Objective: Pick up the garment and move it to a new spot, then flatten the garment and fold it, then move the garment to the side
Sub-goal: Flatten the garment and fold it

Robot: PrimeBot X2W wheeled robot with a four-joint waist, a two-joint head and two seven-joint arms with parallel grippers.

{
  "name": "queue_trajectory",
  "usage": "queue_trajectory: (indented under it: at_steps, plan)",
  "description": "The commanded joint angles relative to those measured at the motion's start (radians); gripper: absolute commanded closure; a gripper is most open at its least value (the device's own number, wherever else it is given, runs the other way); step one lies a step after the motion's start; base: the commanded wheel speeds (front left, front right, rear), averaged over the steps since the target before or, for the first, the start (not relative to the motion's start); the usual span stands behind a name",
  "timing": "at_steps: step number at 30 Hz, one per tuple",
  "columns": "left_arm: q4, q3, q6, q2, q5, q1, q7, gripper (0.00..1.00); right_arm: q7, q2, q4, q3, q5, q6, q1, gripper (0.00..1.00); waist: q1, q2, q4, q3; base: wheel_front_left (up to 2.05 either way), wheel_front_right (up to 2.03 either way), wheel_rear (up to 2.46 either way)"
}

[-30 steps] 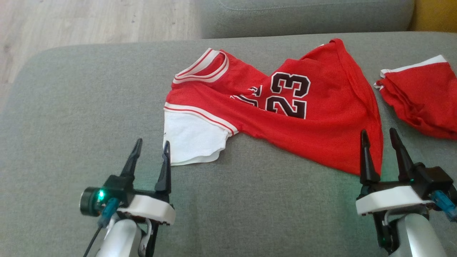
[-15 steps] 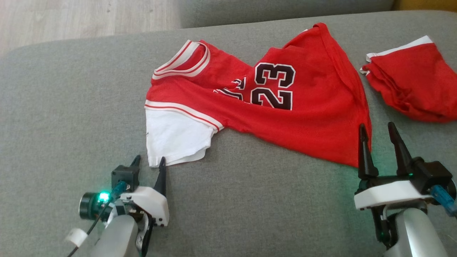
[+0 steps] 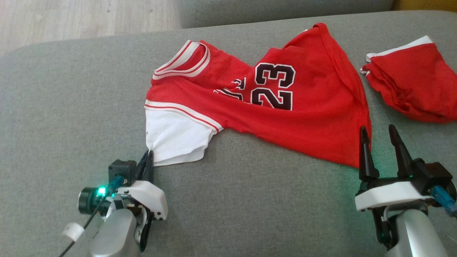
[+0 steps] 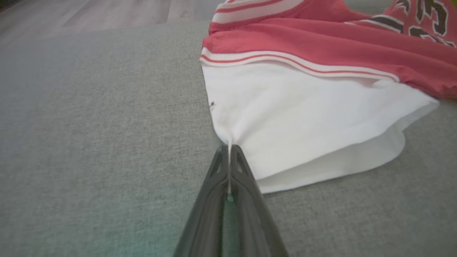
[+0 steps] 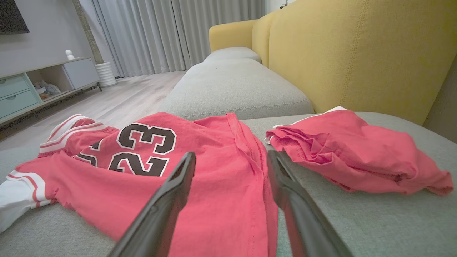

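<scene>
White fabric sleeve corner [image 4: 228, 139] pinched: pick-up step in hand.
The left gripper [image 3: 150, 154] had its jaws pressed together on that corner; the right gripper [image 3: 377, 129] stood spread, the rumpled red number-23 basketball jersey [image 3: 285, 121] lying between and beyond its tips on the grey fabric sofa cushion [image 3: 71, 107]. Next, probably: close right, lift together.

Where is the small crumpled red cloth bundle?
In the head view, the bundle lies far right on the grey sofa cushion, right of the red 23 jersey, beyond the right gripper.
</scene>
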State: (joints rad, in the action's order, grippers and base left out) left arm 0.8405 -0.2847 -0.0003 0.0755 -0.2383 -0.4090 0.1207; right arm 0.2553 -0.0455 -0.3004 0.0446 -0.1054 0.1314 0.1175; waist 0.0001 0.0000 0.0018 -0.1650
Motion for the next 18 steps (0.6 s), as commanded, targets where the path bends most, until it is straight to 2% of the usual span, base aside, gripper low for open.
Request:
queue_trajectory:
  at_steps: [1, 9, 18]
  plan:
    - [-0.017, 0.036, 0.002, 0.019, -0.010, -0.034, 0.033, 1.00, 0.006, -0.005, 0.023, -0.018, 0.004, -0.001, 0.027, 0.00, -0.0001, 0.0000, 0.002, 0.004, 0.00, 0.00, 0.00]
    - [-0.104, 0.048, 0.004, 0.019, -0.019, -0.033, 0.123, 1.00, 0.006, -0.005, -0.053, 0.003, 0.014, -0.001, 0.001, 0.00, -0.0001, 0.0000, 0.006, 0.025, 0.00, 0.00, 0.00]
    - [-0.374, 0.074, 0.019, 0.017, 0.015, 0.041, 0.141, 1.00, -0.003, -0.005, -0.233, 0.054, -0.004, -0.001, 0.023, 0.00, -0.0001, 0.0000, 0.020, 0.048, 0.00, 0.00, 0.00]
